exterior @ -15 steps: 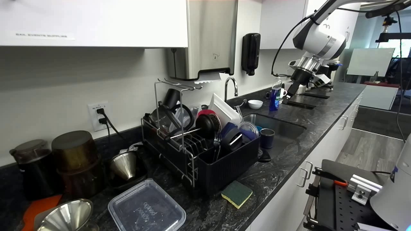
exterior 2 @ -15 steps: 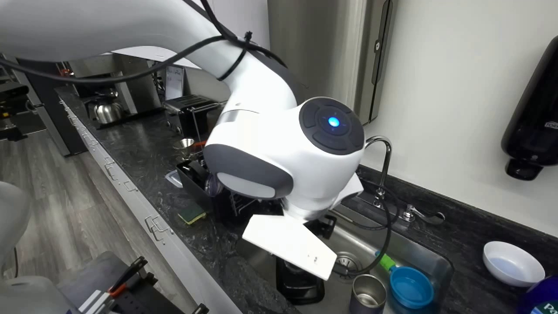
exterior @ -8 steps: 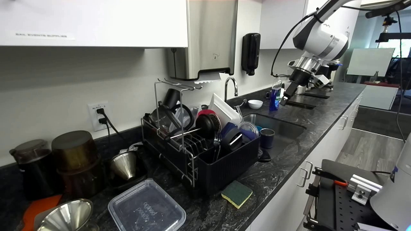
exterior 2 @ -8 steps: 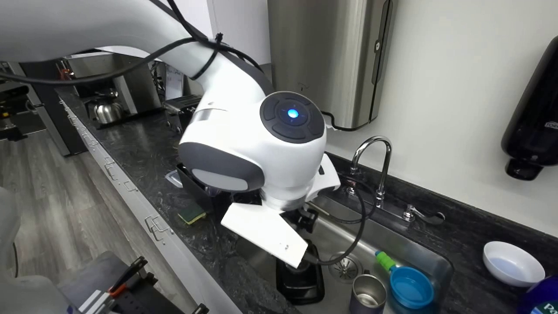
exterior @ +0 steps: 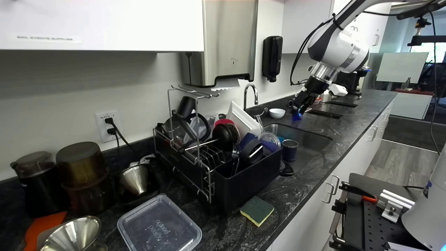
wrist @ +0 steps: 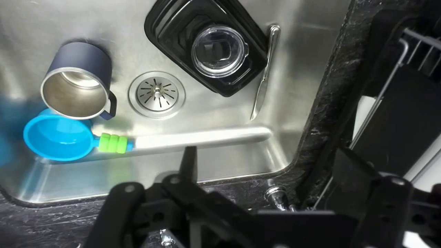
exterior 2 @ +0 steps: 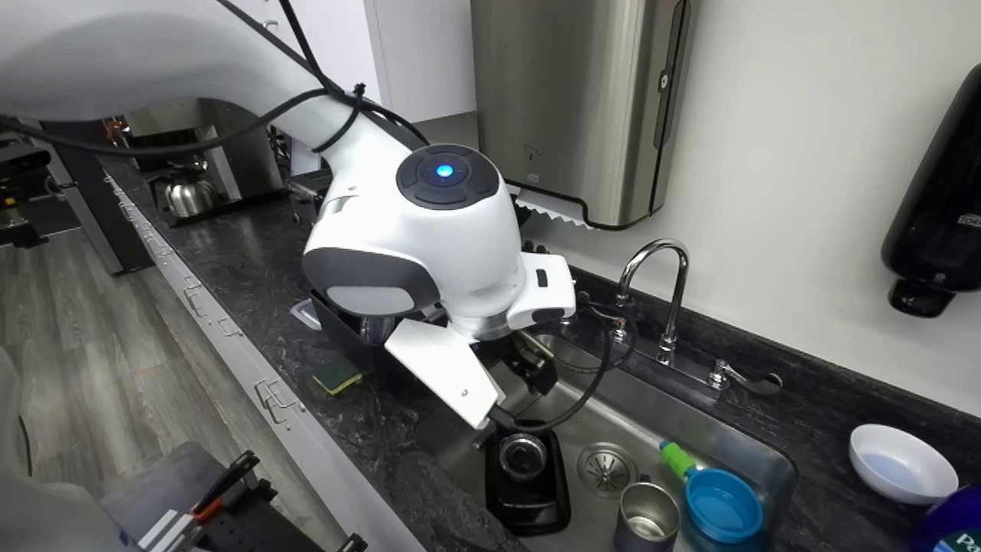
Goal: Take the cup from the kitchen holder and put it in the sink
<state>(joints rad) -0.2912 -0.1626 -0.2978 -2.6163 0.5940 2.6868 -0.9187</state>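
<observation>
Arm shift: since half a second ago, the robot arm (exterior 2: 398, 234) has moved toward the dish rack (exterior: 247, 184), uncovering the clear round lid (exterior 2: 523, 458) in an exterior view and covering the upper part of the soap bottle (exterior: 297, 115) in an exterior view.
Gripper state: the gripper (wrist: 265, 156) has its fingers (wrist: 189, 165) spread wide, with sink and counter showing between them.
Gripper position: raised above the sink (wrist: 213, 113), near the faucet (exterior 2: 674, 276).
Task cup: a dark cup-shaped item (exterior: 251, 152) lies tilted in the dish rack among packed dishes; whether it is the cup specified cannot be told.
Sink mug: a navy mug (wrist: 82, 58) stands upright near the drain (wrist: 157, 92), handle on the drain side.
Scoop: a blue scoop (wrist: 58, 137) with a green ribbed grip lies just beside the navy mug; contact cannot be told.
Container: a black rectangular container (wrist: 179, 39) lies in the sink, bearing the clear round lid.
Knife: a table knife (wrist: 262, 91) lies along the container's side.
Counter: a white bowl (exterior 2: 903, 464) stands near the sink; a sponge (exterior: 257, 211) lies just beside the dish rack.
</observation>
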